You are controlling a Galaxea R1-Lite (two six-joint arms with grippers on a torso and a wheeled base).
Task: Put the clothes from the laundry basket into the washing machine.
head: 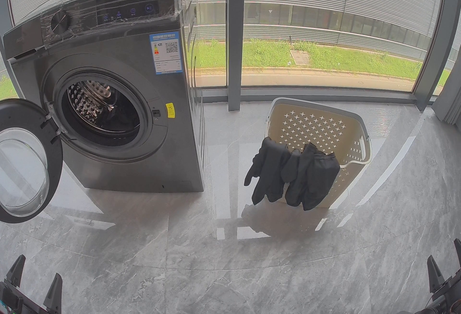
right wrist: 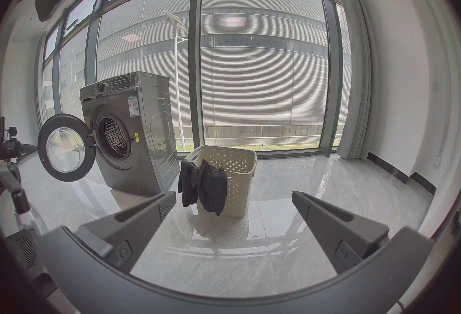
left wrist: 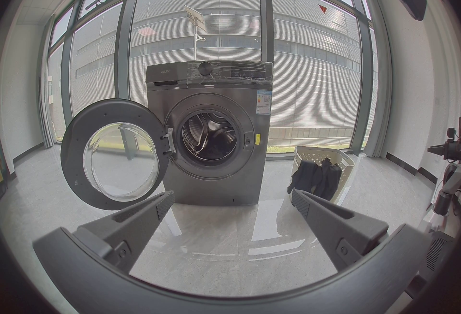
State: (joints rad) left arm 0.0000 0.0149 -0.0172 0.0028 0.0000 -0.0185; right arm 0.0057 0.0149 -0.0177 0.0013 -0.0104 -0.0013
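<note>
Head view / washing machine (head: 120, 104): upright against the window (head: 336, 17), front turned this way.
Head view / door (head: 24, 161): swung right out to the washing machine's left, glass facing forward; drum (head: 103, 108) wide open to see, metal wall glinting.
Head view / laundry basket (head: 312, 130): on the grey floor (head: 230, 262) near the washing machine's right side, a clear gap between the two.
Head view / clothes (head: 293, 176): black, draped in two bunches over the basket's near rim, hanging down its outer wall, well apart from the washing machine.
Head view / left gripper (head: 38, 267): low, well in front of the washing machine's open door, fingers spread.
Head view / right gripper (head: 444, 250): well in front and right of the washing machine, nearer than the basket, fingers parted too.
Left wrist view / fingers (left wrist: 139, 214): splayed wide and empty, washing machine dead ahead between them, door out on its left, basket and clothes on its right.
Right wrist view / fingers (right wrist: 336, 224): also splayed wide, gripping nothing; basket ahead, right of the washing machine, clothes slung over the rim corner nearest the machine.
</note>
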